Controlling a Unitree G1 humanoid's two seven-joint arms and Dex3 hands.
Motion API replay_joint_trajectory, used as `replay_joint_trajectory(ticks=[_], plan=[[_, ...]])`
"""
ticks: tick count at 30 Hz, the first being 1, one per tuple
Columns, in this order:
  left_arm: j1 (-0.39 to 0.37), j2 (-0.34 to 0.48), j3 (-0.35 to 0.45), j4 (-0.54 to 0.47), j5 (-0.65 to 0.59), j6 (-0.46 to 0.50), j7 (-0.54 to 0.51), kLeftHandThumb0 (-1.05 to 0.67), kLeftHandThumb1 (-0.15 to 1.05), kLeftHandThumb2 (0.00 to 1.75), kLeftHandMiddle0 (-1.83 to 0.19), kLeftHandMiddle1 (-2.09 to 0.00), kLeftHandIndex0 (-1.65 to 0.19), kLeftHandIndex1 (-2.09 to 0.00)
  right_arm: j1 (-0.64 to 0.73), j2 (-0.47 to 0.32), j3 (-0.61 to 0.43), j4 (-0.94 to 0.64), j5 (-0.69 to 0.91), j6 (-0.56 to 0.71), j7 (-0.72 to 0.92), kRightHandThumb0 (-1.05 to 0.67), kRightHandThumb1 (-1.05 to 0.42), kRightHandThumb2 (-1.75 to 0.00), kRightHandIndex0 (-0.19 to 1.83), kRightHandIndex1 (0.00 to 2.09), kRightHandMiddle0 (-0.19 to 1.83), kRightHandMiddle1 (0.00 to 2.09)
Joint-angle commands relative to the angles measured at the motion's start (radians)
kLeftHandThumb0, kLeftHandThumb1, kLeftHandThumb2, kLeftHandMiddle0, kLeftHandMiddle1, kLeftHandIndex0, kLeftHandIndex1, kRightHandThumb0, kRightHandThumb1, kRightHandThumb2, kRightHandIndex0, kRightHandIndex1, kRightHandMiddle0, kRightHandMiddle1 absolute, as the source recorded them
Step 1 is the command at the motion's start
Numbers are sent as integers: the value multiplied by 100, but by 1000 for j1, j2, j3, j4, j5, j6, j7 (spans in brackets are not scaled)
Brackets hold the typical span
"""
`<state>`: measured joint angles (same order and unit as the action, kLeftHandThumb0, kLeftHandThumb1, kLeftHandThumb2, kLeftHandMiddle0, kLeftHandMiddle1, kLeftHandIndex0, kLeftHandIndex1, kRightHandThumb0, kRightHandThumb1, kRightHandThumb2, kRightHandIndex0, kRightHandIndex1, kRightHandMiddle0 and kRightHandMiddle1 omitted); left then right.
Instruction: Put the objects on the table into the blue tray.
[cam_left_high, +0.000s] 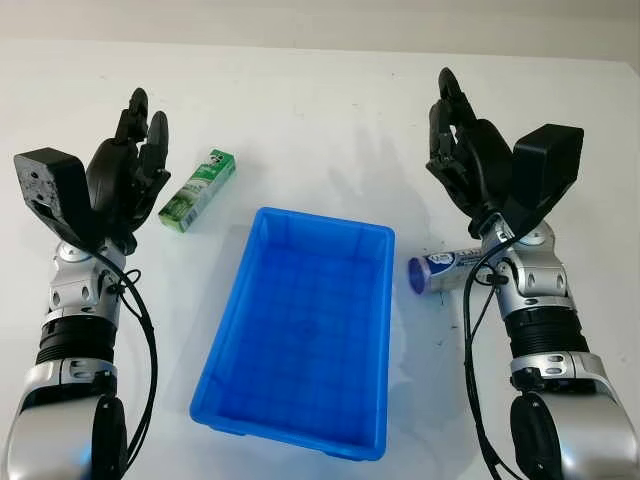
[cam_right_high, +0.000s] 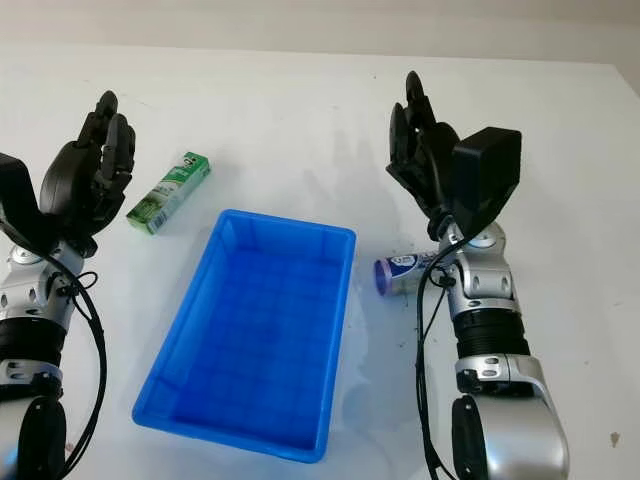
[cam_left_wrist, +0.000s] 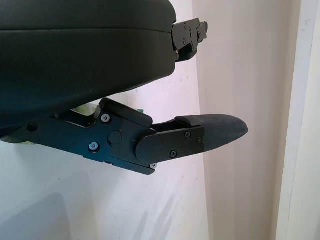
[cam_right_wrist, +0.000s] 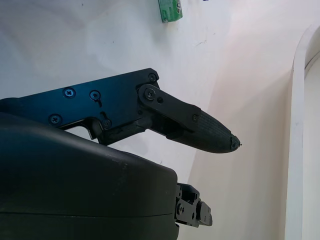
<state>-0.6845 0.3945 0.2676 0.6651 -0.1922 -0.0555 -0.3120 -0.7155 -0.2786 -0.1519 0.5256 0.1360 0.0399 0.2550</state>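
Green box (cam_left_high: 197, 190): light, stiff carton; take it across the long sides.
Tube (cam_left_high: 443, 268): round, may roll.
Left robot hand (cam_left_high: 128, 165): open, empty.
Right robot hand (cam_left_high: 462, 150): open, empty.
Blue tray (cam_left_high: 300, 430): holds nothing.

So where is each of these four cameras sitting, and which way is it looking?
Left eye view: on the head, looking down at the table, blue tray, green box, blue-capped tube; left hand and right hand open, raised either side.
Right eye view: same scene, from slightly to the side.
Left wrist view: beside its own black hand, facing the tabletop.
Right wrist view: likewise; it shares the green box with the head views.
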Motion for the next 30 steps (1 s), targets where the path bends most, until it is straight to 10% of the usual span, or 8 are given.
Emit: replay_joint_trajectory(ticks=[1, 15, 22, 30], plan=[[12, 8, -2, -18, 3, -6, 1, -75, 105, 58, 19, -4, 18, -6, 5, -4, -4, -11, 5, -6, 4, -67, -105, -83, -19, 0, -19, 0], [-3, 14, -6, -8, 5, 16, 7, -76, 105, 57, 19, -4, 18, -6, 33, -50, -28, -157, 46, 62, 47, -66, -105, -62, -19, 0, -19, 0], [3, 16, -2, -16, 0, 15, 11, -76, 105, 58, 18, -5, 17, -6, 156, -339, -1, -642, -102, 245, 175, -65, -97, -10, 3, 12, 0, 10], [-18, 12, -3, 13, -4, -8, 0, -75, 105, 58, 18, -5, 18, -6, 343, -592, -46, -961, -259, 236, 313, -57, -76, -4, 35, 13, 37, 7]])
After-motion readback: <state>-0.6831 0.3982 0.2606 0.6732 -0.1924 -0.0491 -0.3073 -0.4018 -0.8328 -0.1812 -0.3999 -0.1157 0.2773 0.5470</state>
